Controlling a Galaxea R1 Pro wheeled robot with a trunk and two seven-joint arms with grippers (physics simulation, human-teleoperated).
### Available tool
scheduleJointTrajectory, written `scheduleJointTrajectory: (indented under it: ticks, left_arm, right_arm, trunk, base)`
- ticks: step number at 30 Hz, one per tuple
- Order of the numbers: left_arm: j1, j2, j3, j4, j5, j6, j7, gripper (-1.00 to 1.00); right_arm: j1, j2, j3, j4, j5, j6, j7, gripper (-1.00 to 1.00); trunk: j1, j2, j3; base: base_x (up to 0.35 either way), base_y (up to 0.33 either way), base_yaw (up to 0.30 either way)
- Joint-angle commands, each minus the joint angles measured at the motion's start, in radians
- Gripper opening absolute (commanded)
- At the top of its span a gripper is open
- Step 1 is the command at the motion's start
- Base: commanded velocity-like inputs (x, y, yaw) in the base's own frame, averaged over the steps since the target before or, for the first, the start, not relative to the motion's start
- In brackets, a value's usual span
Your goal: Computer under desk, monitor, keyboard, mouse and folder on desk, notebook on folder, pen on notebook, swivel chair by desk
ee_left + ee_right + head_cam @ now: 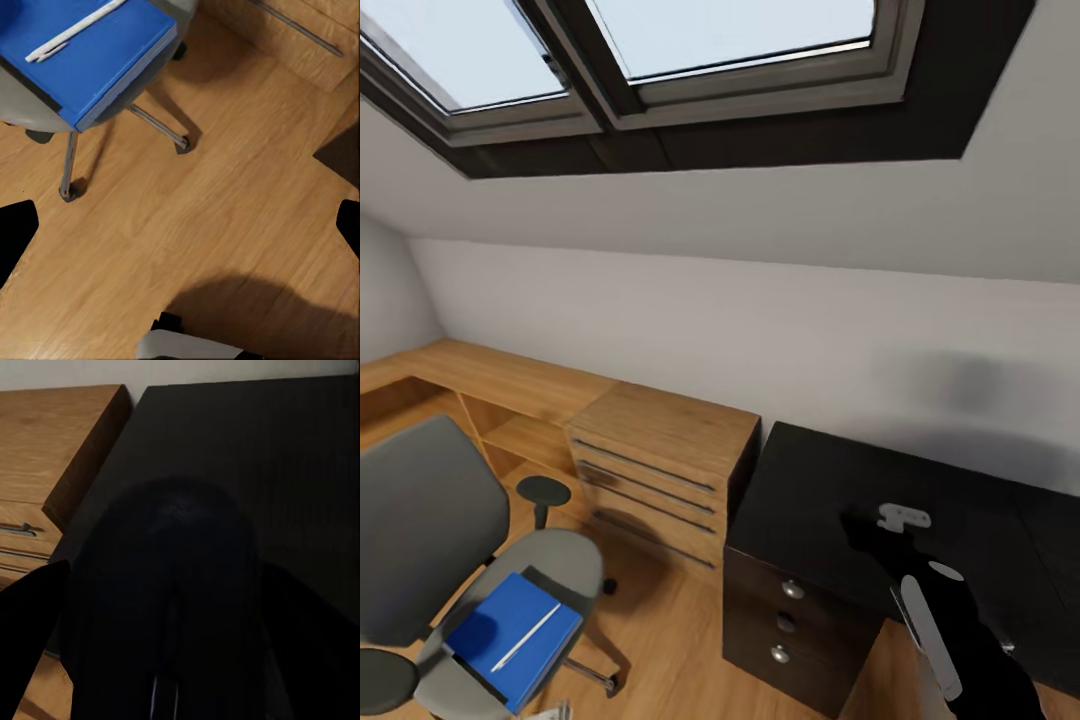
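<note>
The grey swivel chair (pixel 420 520) stands at lower left on the wood floor. The blue folder (pixel 515 625) lies on its seat, with the white pen (pixel 525 637) on top. My left gripper (pixel 180 229) hangs open over bare floor, beside the chair's chrome base; the folder (pixel 82 60) and the pen (pixel 71 30) lie ahead of it. My right gripper (pixel 880 530) is over the black top of the desk (pixel 810 480). In the right wrist view the right gripper (pixel 172 649) is shut on the rounded black mouse (pixel 172 562), above the desk (pixel 285 450).
A light wooden drawer cabinet (pixel 660 450) stands against the desk's left end, joined to a low wooden shelf along the wall. Black desk drawers (pixel 785 620) face the floor gap. Sloped wall and skylights rise behind. Open floor lies between chair and desk.
</note>
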Motion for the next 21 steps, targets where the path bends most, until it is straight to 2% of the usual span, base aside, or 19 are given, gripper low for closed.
scheduleJointTrajectory:
  ticks: [1, 2, 3, 4, 11, 21]
  left_arm:
    - [0.001, -0.001, 0.001, -0.013, 0.002, -0.009, 0.002, 1.00]
    - [0.025, -0.001, 0.002, -0.091, 0.027, -0.057, 0.000, 1.00]
    - [0.062, 0.000, 0.002, -0.152, 0.092, -0.080, -0.003, 1.00]
    - [0.067, 0.001, 0.002, -0.158, 0.101, -0.082, -0.003, 1.00]
    - [0.073, 0.001, -0.006, -0.084, 0.109, -0.080, -0.001, 1.00]
    - [0.073, 0.002, -0.007, -0.050, 0.111, -0.080, 0.000, 1.00]
  right_arm:
    - [-0.001, 0.000, 0.000, -0.001, -0.008, 0.005, -0.003, -1.00]
    - [-0.001, 0.000, 0.000, -0.001, -0.008, 0.005, -0.003, -1.00]
    - [-0.001, 0.000, 0.000, -0.001, -0.008, 0.005, -0.003, -1.00]
    - [-0.001, 0.000, 0.000, -0.001, -0.008, 0.005, -0.002, -1.00]
    - [-0.001, 0.001, 0.000, -0.006, -0.007, 0.005, -0.003, -1.00]
    - [0.001, -0.001, -0.004, -0.043, -0.006, 0.005, -0.005, -1.00]
  trunk:
    - [0.001, -0.002, -0.001]
    - [0.001, -0.002, -0.001]
    - [0.001, -0.002, 0.000]
    - [0.001, -0.002, 0.001]
    - [0.001, -0.002, 0.003]
    - [0.001, -0.002, 0.003]
  base:
    - [0.000, 0.000, -0.227]
    - [0.000, 0.000, -0.226]
    - [0.000, 0.000, -0.226]
    - [0.000, 0.000, -0.234]
    - [0.000, 0.000, -0.096]
    - [0.000, 0.000, -0.008]
